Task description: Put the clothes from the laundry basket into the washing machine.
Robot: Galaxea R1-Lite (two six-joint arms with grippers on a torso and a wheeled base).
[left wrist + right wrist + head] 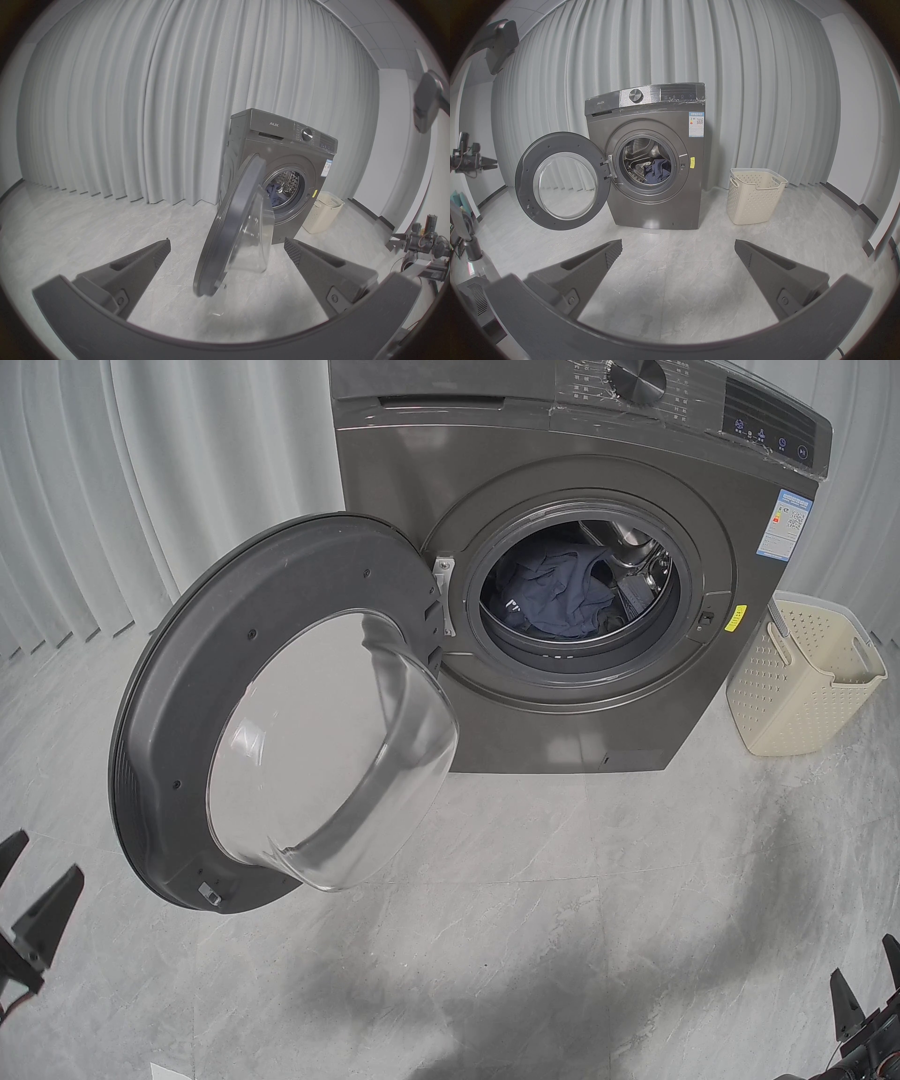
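We are seeing the dark blue clothes (558, 590) lying inside the drum of the washing machine (562, 735), upper centre of the head view, with its door (169, 735) standing wide open at left. The laundry basket (797, 697) is sitting on the floor at the right edge, just beside the machine. Our left claw (226, 241) and right claw (678, 241) are hanging in the bottom corners, spread wide and holding nothing, well apart from the clothes.
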